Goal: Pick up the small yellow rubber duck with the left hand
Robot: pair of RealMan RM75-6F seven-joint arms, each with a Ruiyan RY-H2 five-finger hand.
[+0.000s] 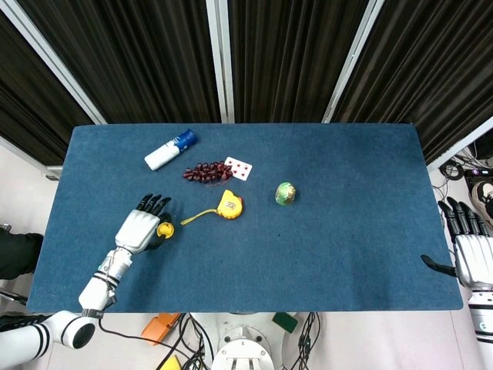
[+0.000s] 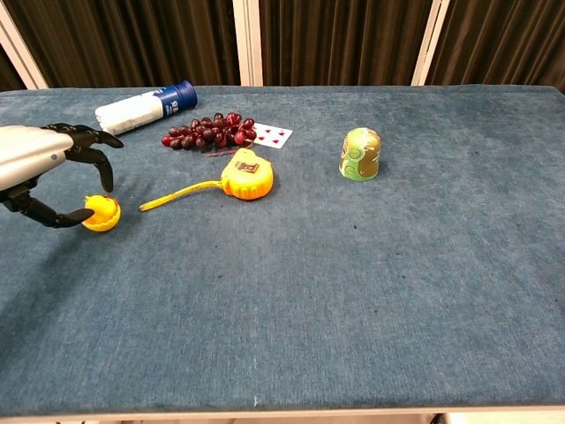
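Yellow rubber duck on table, left hand fingers apart around it, right hand spread, head view only.

Head view looks straight down; chest view low, nearer, sharing table.

duck left of tape measure | grapes behind tape | bottle left of grapes

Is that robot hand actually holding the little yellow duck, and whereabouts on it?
Not yet. The left hand curls around the rubber duck, thumb touching its near side, fingers apart above; the duck sits on the table.
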